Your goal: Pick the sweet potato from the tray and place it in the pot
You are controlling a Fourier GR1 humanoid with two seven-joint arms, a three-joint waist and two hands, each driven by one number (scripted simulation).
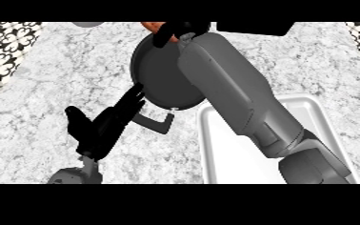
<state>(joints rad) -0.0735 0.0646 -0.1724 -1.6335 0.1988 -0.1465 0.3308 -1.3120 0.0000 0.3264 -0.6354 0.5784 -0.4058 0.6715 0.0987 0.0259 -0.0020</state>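
The dark grey pot [158, 76] lies at the middle of the counter, its short handle [158, 122] pointing toward me. My right forearm crosses over its right side, and my right hand [172, 31] is at the pot's far rim, fingers curled round the orange sweet potato [151, 26], of which only a small piece shows. The white tray [313, 107] sits at the lower right, mostly under my right arm. My left hand [105, 124] rests open at the lower left, its straight fingers near the pot's near-left rim.
A patterned tile strip [17, 43] borders the counter at the far left. A grey round object [88, 24] peeks in at the top edge. A dark block [256, 27] lies at the top right.
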